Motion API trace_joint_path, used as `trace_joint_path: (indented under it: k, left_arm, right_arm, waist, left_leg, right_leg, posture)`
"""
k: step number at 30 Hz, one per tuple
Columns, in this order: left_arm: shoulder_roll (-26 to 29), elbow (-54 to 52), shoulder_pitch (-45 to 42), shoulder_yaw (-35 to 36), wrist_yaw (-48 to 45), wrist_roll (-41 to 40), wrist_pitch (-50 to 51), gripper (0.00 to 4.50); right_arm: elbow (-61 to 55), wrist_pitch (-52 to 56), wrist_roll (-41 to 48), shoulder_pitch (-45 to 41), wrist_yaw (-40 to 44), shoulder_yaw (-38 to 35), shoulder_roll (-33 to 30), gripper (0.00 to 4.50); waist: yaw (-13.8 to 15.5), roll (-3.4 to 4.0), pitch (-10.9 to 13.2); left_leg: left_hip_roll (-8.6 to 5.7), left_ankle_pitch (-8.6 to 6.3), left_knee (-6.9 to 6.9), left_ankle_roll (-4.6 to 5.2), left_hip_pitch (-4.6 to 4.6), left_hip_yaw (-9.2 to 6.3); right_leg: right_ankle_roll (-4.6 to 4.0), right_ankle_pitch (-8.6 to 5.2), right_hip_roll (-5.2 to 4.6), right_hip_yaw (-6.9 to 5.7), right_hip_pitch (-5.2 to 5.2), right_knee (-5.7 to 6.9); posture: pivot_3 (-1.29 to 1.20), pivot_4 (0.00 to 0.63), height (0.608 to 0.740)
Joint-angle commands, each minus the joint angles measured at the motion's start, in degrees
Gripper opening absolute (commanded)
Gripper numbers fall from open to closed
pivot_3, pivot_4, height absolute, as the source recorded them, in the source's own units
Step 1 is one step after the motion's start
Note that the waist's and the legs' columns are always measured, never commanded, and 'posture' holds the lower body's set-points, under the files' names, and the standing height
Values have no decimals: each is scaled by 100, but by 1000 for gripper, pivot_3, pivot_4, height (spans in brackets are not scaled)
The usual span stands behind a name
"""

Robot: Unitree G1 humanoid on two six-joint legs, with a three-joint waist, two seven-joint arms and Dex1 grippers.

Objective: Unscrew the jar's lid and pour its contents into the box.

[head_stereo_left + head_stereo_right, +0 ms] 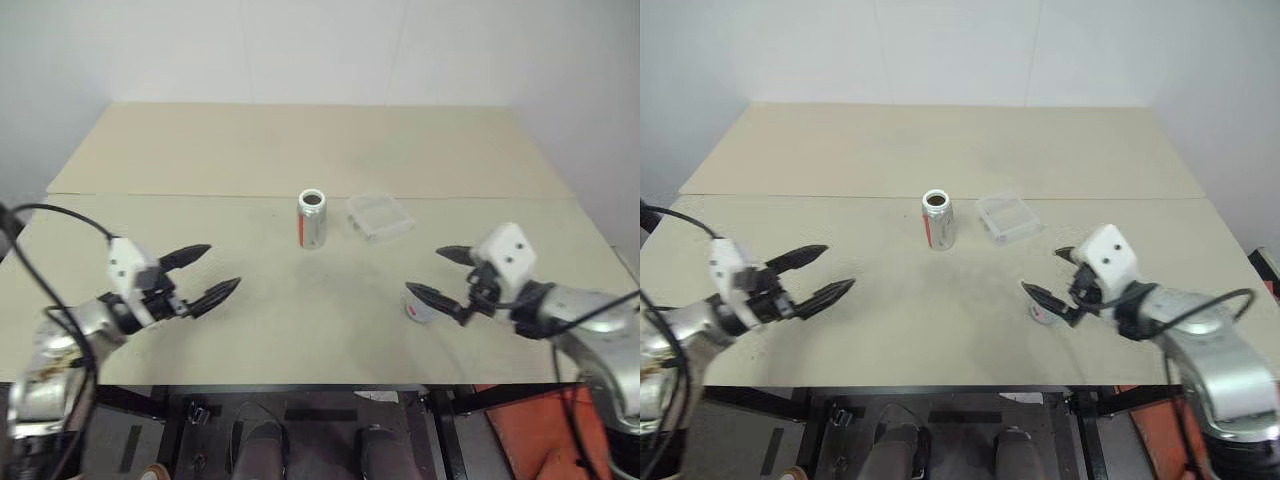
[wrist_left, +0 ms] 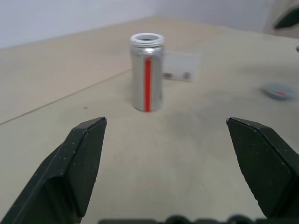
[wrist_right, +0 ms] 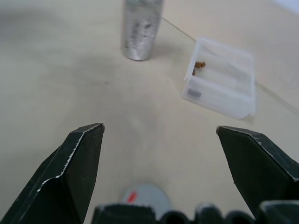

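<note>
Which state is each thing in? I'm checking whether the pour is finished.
Silvery cylindrical jar with red stripe: upright, uncapped.
Round grey lid with red spot: off, lying on the table.
Clear plastic square box: open, small brown bits inside.
Left gripper: open, empty.
Right gripper: open, empty.

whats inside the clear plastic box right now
The shallow clear plastic square box holds a few small brown bits near one corner. What they are is too small to tell; the rest of its floor looks bare.

A wide beige worktop, with a seam across it toward 12 o'clock, stands against a plain white wall; dark floor at 6 o'clock
</note>
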Motion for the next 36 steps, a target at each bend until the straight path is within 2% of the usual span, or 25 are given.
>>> trace_joint_path:
  k: [1,5,12,19,32,36]
  left_arm:
    - [214,-438,202,239,-362,-519,261,4478]
    - [217,-588,274,216,-176,-577,423,4478]
    - [139,-703,283,5,82,-179,232,4478]
    - [245,-840,562,161,119,-114,290,4478]
    - [237,-1529,1177,398,811,-222,666,4478]
    - [250,-1813,1311,711,1074,-381,897,4478]
  right_arm:
    - [67,-286,459,72,722,-447,-307,4500]
    - [208,-555,418,191,1011,-364,-509,4500]
    - [147,-685,446,312,1029,-395,-489,4500]
    - [36,-644,559,394,961,-594,-553,4500]
    - [-62,-276,984,475,976,-804,-837,4500]
    - [-96,-252,1089,390,1093,-849,-1034,4500]
  waist:
    - [-3,-1,1]
    - [-1,-2,1]
    - [1,-3,1]
    - [-3,-4,2]
    - [2,-10,4]
    - [3,-11,5]
  left_leg:
    - [1,-1,-6,-1,37,11]
    - [7,0,-8,-3,82,42]
    - [4,0,-10,-3,71,50]
    - [6,0,-11,-3,65,50]
    - [7,-1,-13,-3,66,49]
    - [6,-1,-13,-2,63,48]
  right_leg:
    - [-3,-3,0,0,34,-3]
    - [-10,-5,2,8,63,4]
    - [-10,-4,3,23,46,7]
    - [-10,-4,2,23,40,6]
    - [-10,-5,0,24,41,4]
    - [-10,-5,0,24,40,1]
  posture:
    - [0,150,740]
    - [0,150,740]
    - [0,150,740]
    - [0,150,740]
    - [0,150,740]
    - [0,150,740]
